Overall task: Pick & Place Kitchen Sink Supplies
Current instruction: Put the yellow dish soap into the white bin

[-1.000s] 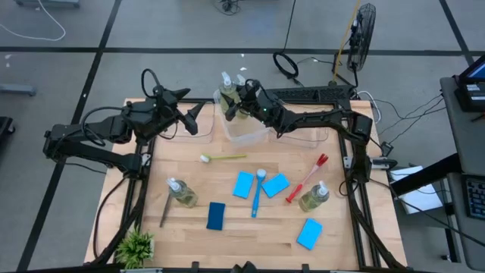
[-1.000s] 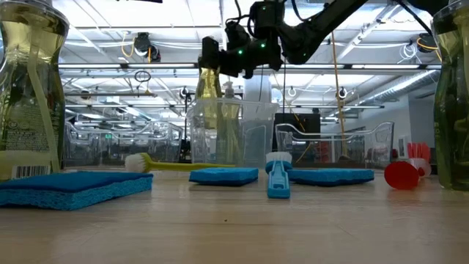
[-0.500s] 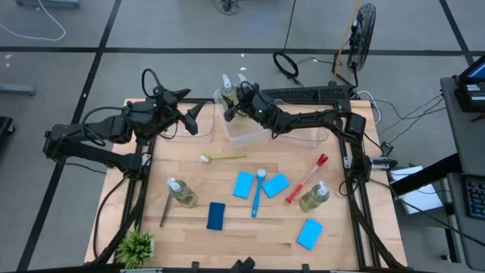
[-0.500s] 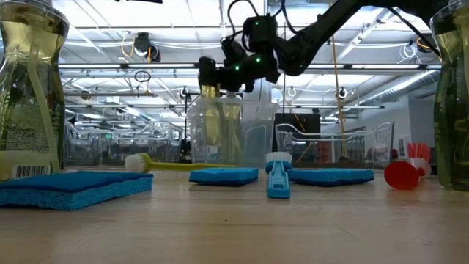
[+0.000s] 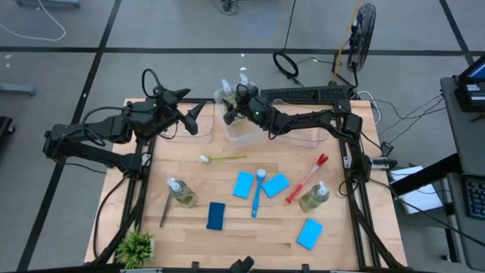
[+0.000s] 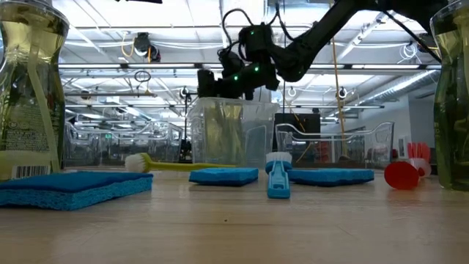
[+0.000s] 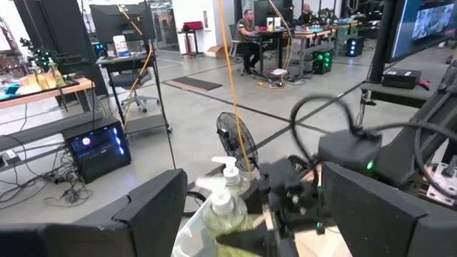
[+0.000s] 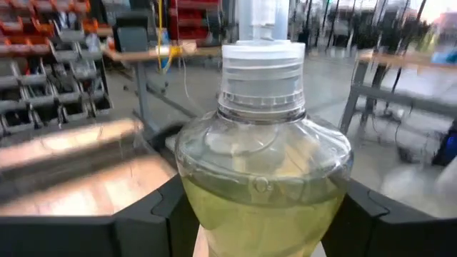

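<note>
Grey shop floor all around, and on the wooden worktop [image 5: 227,235] the supplies were spread out pretty loosely. My right pincer [image 5: 244,105] was over the clear bin [image 5: 246,130] at the far edge, pinching a soap bottle [image 8: 264,178] by its body; from the right wrist view the bottle sat squarely between the two dark fingers [image 8: 153,214], white pump collar up, yellow-green liquid inside. From the low view that pincer [image 6: 231,79] hung right at the bin's [image 6: 233,132] rim. A second pump bottle [image 5: 224,88] stood just beside it, to its right in the bin; both white pumps showed in the left wrist view too.

My left pincer [image 5: 193,117] was parked off to the left of the bin near the far edge, fingers spread, nothing in it.

Rest of the stuff was nearer the front: a bottle on the left [image 5: 180,192], another on the right [image 5: 314,196], four blue sponges [image 5: 243,184] scattered through the middle and front right, a blue brush [image 5: 258,193] lying between two of them, a red brush [image 5: 307,179] near the right bottle, a green brush [image 5: 223,158] in front of the bin, and a dark brush [image 5: 165,210] by the left bottle. Little potted plant [image 5: 136,247] sat in the front left corner.
</note>
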Action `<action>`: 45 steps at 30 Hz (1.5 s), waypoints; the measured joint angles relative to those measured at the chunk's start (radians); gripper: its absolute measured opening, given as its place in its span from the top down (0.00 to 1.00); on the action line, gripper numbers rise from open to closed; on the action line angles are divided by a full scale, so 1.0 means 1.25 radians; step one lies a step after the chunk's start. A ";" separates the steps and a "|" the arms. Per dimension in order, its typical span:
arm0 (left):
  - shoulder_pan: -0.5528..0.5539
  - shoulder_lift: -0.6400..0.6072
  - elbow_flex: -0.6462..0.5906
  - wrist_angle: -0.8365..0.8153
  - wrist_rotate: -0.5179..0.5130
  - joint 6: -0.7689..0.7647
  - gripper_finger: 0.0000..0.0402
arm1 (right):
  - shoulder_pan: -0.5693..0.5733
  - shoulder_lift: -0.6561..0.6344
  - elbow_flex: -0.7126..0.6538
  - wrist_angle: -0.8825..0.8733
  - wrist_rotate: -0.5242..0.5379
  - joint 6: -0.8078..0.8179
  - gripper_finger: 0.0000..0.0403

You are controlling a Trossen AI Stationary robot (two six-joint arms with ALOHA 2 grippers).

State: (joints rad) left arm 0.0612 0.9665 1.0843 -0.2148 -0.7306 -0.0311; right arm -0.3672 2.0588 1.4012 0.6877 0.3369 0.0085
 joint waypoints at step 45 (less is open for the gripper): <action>0.000 0.000 0.000 -0.016 0.026 -0.006 0.21 | -0.007 0.002 0.000 0.068 -0.024 -0.064 0.24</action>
State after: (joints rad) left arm 0.0616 0.9668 1.0840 -0.2348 -0.6985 -0.0383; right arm -0.3763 2.0613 1.4010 0.7731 0.3073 -0.0719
